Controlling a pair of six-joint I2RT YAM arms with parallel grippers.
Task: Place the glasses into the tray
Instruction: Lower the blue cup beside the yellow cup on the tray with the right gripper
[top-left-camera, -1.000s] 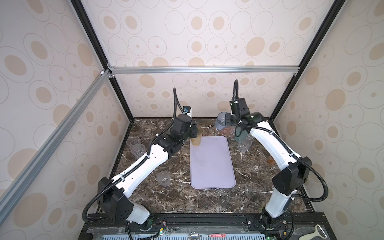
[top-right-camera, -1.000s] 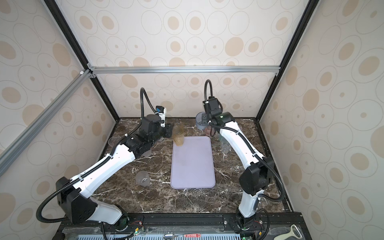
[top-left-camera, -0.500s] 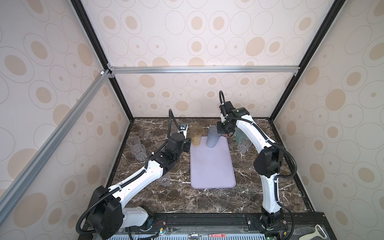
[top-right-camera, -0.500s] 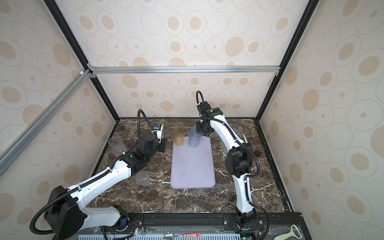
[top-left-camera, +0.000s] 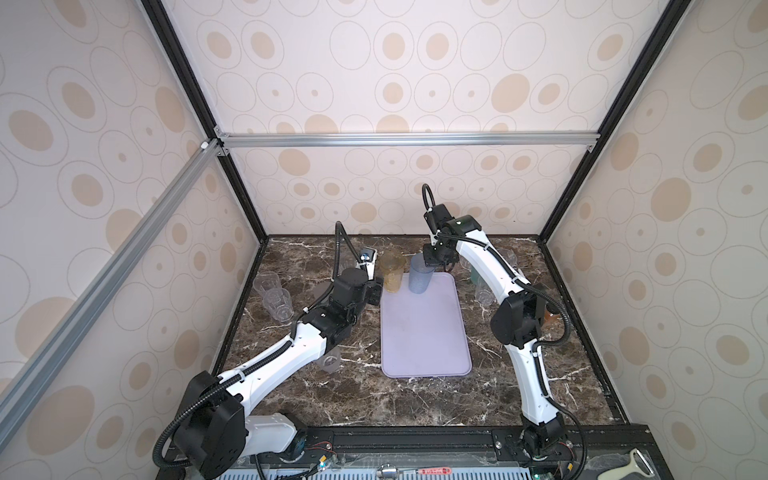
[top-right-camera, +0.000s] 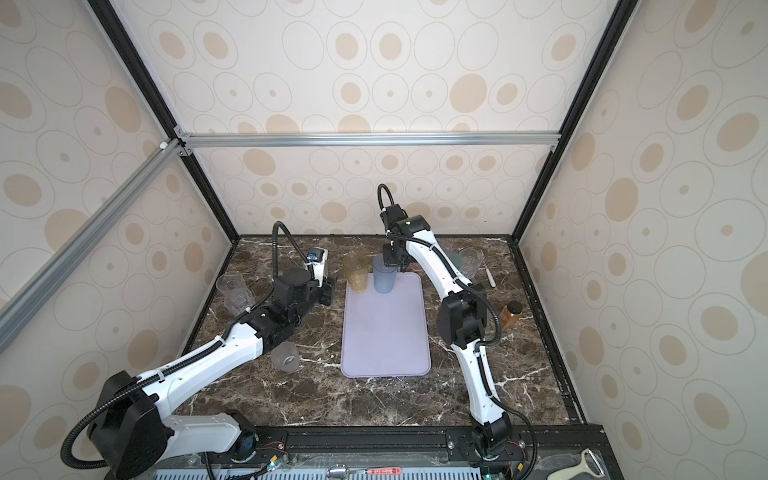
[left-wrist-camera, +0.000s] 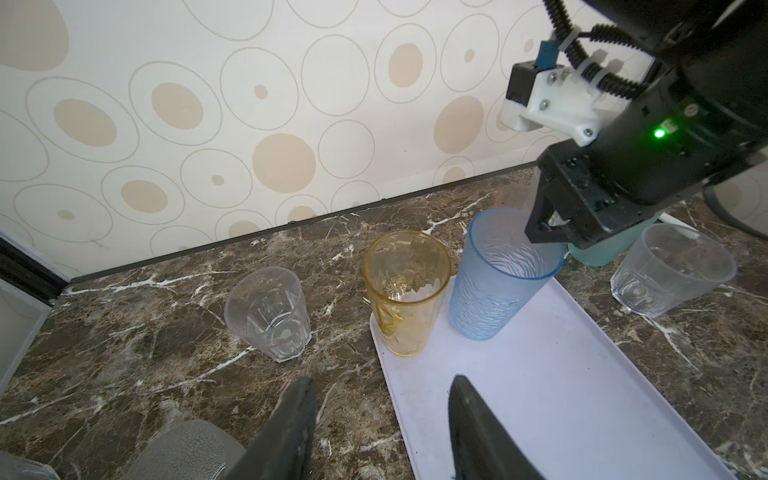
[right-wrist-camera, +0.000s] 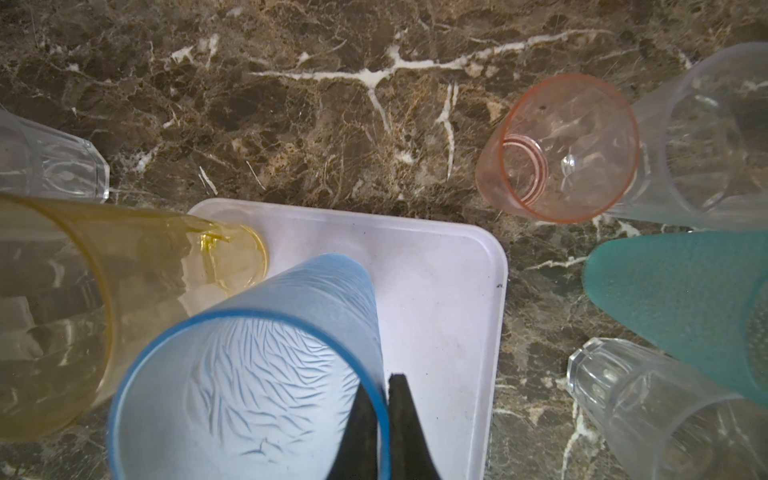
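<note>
The pale lavender tray (top-left-camera: 424, 332) (top-right-camera: 384, 332) lies mid-table. A tall amber glass (top-left-camera: 392, 272) (left-wrist-camera: 405, 291) stands on its far left corner. Beside it a tall grey-blue glass (top-left-camera: 420, 275) (right-wrist-camera: 249, 374) rests its base on the tray's far end, leaning slightly. My right gripper (top-left-camera: 434, 259) (right-wrist-camera: 384, 384) is shut on that glass's rim, one finger inside and one outside. Short of the amber glass, my left gripper (top-left-camera: 376, 291) (left-wrist-camera: 382, 384) hangs open and empty over the tray's left edge.
Two clear glasses (top-left-camera: 272, 291) stand at the left wall and another (left-wrist-camera: 268, 311) near the amber one. A frosted glass (top-right-camera: 284, 357) lies under my left arm. Pink (right-wrist-camera: 559, 149), teal (right-wrist-camera: 673, 286) and clear glasses (top-right-camera: 469, 259) crowd the back right, and an amber bottle (top-right-camera: 510, 318) stands at the right.
My right gripper carried the grey-blue glass from the back right down onto the tray's far end. My left gripper drew back from the amber glass and lowered.
</note>
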